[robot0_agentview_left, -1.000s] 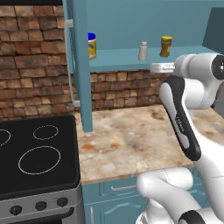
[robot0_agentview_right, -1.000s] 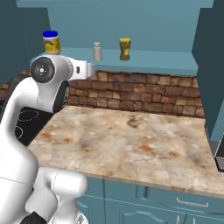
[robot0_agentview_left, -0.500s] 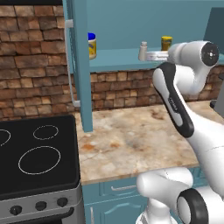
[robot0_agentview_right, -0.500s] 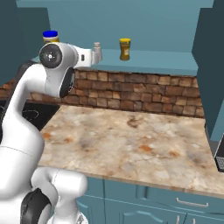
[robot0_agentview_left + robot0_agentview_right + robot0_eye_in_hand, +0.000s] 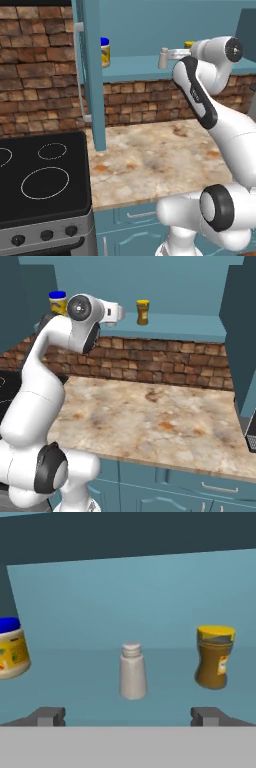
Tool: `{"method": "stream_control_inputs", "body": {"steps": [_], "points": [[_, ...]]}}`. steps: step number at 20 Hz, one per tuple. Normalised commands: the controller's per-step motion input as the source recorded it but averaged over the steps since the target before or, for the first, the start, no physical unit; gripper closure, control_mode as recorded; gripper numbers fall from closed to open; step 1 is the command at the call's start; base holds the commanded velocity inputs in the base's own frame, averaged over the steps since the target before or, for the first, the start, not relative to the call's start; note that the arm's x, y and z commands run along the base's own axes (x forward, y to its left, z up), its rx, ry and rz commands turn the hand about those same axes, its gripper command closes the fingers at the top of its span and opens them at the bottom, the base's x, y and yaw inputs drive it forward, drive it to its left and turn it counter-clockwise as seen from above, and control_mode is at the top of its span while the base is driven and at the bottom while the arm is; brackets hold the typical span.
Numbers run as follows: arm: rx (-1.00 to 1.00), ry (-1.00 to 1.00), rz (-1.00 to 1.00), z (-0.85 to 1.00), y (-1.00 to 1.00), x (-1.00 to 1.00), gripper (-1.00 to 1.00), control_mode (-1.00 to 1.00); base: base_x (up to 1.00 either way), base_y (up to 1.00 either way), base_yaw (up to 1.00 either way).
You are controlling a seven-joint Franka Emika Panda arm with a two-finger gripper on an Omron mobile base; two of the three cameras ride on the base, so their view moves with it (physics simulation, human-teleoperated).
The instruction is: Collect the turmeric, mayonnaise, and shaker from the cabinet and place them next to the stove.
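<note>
Shaker (image 5: 132, 672) plain, between mayonnaise (image 5: 11, 649) (yellow label, unreadable) and turmeric (image 5: 215, 657), clear gaps on shelf; gripper (image 5: 127, 716) spread wide, empty.

mayonnaise (image 5: 11, 648) cut by hand view's left edge, shaker (image 5: 163, 58) partly behind arm

2 base views look forward and down from behind the arm, left and right, sharing the bench (image 5: 150, 155) and cabinet (image 5: 190, 286) shelf. The hand view faces the shelf closely, level with the shaker (image 5: 132, 672).
</note>
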Motion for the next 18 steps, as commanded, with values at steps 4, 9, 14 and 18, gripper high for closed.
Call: {"method": "stream_control_inputs", "body": {"steps": [4, 9, 14, 18], "points": [[0.0, 0.03, 0.0, 0.0, 0.0, 0.6, -1.0, -1.0, 0.0, 0.0, 0.0], [0.0, 0.1, 0.0, -0.01, 0.0, 0.54, -1.0, -1.0, 0.0, 0.0, 0.0], [0.0, 0.07, 0.0, -0.07, 0.0, 0.46, -1.0, -1.0, 0.0, 0.0, 0.0], [0.0, 0.07, 0.0, -0.11, 0.05, 0.38, -1.0, -1.0, 0.0, 0.0, 0.0]]}}
